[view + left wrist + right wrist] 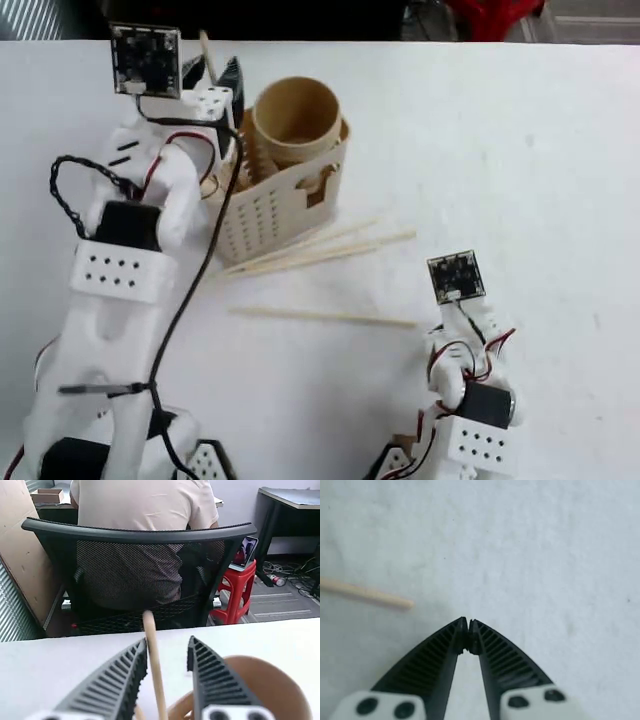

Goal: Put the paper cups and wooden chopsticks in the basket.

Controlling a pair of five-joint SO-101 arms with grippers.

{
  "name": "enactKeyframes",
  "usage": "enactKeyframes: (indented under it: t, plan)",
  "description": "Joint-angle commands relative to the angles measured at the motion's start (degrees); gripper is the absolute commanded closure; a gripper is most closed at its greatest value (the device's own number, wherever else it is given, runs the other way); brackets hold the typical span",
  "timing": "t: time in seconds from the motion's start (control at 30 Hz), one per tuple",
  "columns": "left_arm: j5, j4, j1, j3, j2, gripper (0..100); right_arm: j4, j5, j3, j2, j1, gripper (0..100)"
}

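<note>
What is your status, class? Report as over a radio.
Left gripper open around upright chopstick at basket. Right gripper shut, empty. Paper cup in basket; loose chopsticks on table. Nothing blocking.

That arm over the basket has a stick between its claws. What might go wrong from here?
1. The upright wooden chopstick leans on only one finger of the open left gripper; it may topple outside the pale perforated basket.
2. The brown paper cup fills much of the basket, leaving sticks little room.
3. The lone chopstick lies flat on the white table by the shut right gripper; pinching it may prove hard.
</note>
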Motion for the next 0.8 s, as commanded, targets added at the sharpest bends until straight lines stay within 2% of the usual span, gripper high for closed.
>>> enactKeyframes:
  t: [0.0, 0.23, 0.33, 0.43, 0.53, 0.6, 0.77]
  plan:
    - [1.9, 4.2, -0.8, -9.2, -2.5, 85, -1.1, 0.2, -0.3, -0.5, -0.5, 98.1]
    - [1.9, 15.6, -4.3, -28.0, -2.2, 86, -1.1, 0.2, -0.3, -0.5, -0.5, 98.1]
    - [1.9, 19.0, -8.5, -33.0, -1.9, 86, -1.1, 0.2, -0.3, -0.5, -0.5, 98.1]
    - [3.8, 19.4, -14.4, -33.0, 0.0, 86, -0.9, 0.4, -0.4, -0.5, -0.4, 98.0]
    - [8.4, 20.5, -21.0, -32.2, 6.8, 86, 0.9, 4.3, -1.0, -0.5, -0.5, 95.4]
    - [9.7, 20.7, -24.1, -31.5, 13.6, 86, 1.9, 4.2, -1.6, -0.5, -0.2, 92.1]
    - [14.3, 20.0, -27.0, -30.9, 34.6, 86, 1.6, 4.1, -1.7, -0.5, -0.4, 87.3]
